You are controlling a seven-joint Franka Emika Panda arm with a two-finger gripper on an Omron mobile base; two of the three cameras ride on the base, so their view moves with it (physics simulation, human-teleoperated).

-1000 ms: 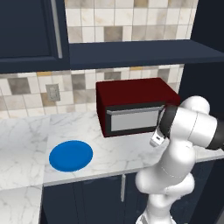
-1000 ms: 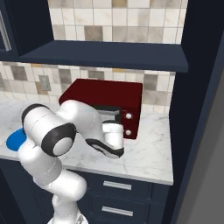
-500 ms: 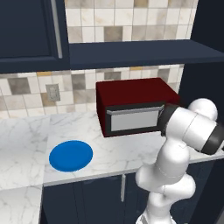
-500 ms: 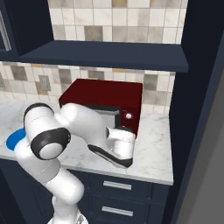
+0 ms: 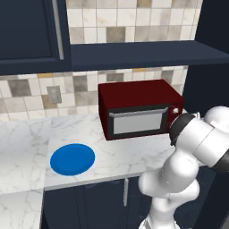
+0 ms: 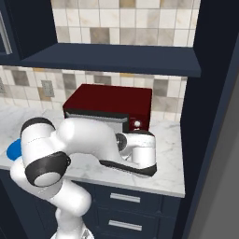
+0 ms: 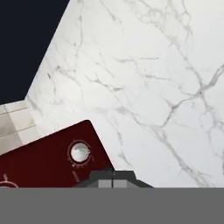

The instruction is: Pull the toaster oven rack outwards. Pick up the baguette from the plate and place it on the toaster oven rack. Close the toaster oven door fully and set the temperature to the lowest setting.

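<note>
Left base view: a dark red boxy toaster oven [image 5: 139, 108] stands on the white marble countertop [image 5: 27, 138] against the tiled backsplash, under a dark blue shelf. Its rectangular black-framed door with pale grey glass pane [image 5: 137, 122] sits flush against the oven front, the slim silver handle bar along its top edge. A small pale knob [image 5: 175, 110] shows on the right panel, just beside the white arm's dark joint. A flat round bright blue plate [image 5: 72, 159] lies on the counter to the left of and nearer than the oven, well apart from it and bare on top. A pale wall outlet [image 5: 54, 94] is set in the tiles left of the oven. Right base view: the oven, its door shut, stands behind the white arm, one pale knob showing on the right panel; the arm's wrist [image 6: 140, 164] hangs low over the counter in front of the oven's right end, its dark underside turned to the counter; whether the gripper's two fingers are spread or pressed together cannot be told in this view. A sliver of the blue plate shows at the left edge behind the arm. Hand view: a corner of the red oven panel with one pale round knob lies at lower left, veined marble counter beyond it, tiles at the left edge; the two finger tips show close together at the bottom centre.
</note>
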